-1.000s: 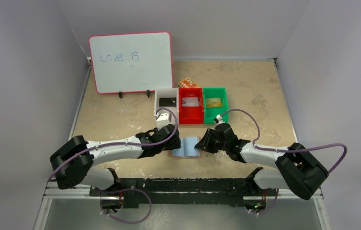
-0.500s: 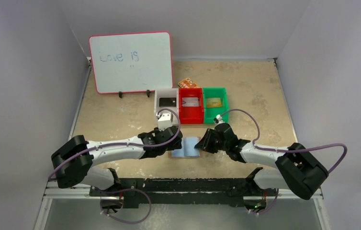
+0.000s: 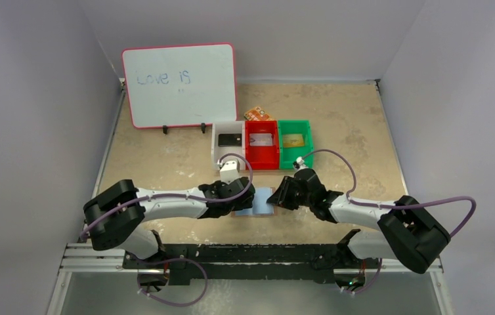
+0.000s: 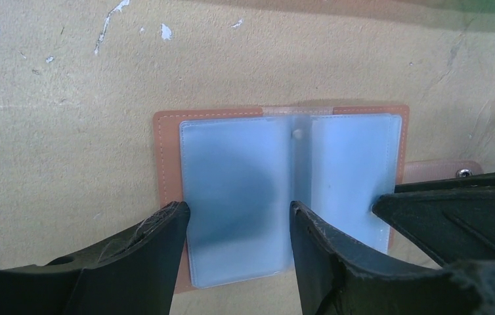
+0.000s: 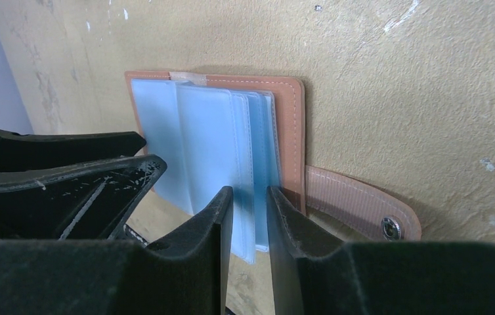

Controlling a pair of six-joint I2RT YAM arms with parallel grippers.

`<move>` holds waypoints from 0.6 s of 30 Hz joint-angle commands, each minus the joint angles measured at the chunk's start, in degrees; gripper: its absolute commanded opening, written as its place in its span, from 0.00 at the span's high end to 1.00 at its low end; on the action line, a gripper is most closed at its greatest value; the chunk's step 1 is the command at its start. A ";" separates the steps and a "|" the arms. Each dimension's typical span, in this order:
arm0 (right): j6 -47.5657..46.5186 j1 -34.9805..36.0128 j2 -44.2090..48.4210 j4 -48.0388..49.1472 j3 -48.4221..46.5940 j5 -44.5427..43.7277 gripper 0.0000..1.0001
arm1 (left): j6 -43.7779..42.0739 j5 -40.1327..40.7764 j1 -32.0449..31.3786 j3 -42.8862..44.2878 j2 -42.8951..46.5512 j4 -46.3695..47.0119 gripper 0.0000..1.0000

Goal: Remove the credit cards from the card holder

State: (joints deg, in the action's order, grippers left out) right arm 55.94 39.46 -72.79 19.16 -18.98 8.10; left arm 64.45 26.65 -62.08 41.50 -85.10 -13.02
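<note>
The card holder (image 3: 258,200) lies open on the table, tan-brown outside with pale blue sleeves (image 4: 245,170) inside. Its snap tab (image 5: 363,209) sticks out to the right. My left gripper (image 4: 238,213) is open, one finger at the holder's left edge and the other near the spine. My right gripper (image 5: 250,193) is slightly open, its fingers astride the right edge of several right-hand sleeves (image 5: 262,144). No credit card shows in the sleeves. A black card (image 3: 230,139), a pale card (image 3: 262,139) and a gold card (image 3: 293,140) each lie in a bin.
A white bin (image 3: 215,146), a red bin (image 3: 261,164) and a green bin (image 3: 295,123) stand in a row behind the holder. An orange patterned packet (image 3: 258,113) lies behind them. A whiteboard (image 3: 179,84) stands at the back left.
My left gripper has moved slightly lower over the holder's left page. The right gripper and the holder have stayed still.
</note>
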 commanded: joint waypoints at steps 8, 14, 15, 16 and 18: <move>-0.66 0.18 -0.95 -1.86 -0.49 -2.38 0.71 | 1.69 0.88 -1.17 1.32 -3.46 -0.68 0.42; -0.39 0.17 -1.00 -0.05 -0.41 -0.89 0.71 | 1.50 -6.40 -1.23 -0.52 -4.74 9.13 0.44; -0.34 0.18 -0.83 -0.20 -0.44 -1.01 0.71 | 1.54 -6.25 -1.28 -0.50 -4.48 9.32 0.44; -0.39 0.18 -0.59 -0.40 -0.42 -1.10 0.71 | 1.45 -5.91 -1.28 -0.46 -4.18 9.28 0.45; -0.40 0.16 -0.02 -0.57 -0.28 -1.24 0.71 | 1.17 -4.82 -1.28 -0.41 -2.97 8.63 0.45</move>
State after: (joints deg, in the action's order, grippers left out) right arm 55.92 39.42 -72.90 19.59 -18.98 8.10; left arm 64.90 26.50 -62.98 42.15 -87.94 -8.95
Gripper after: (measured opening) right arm 0.289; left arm 0.554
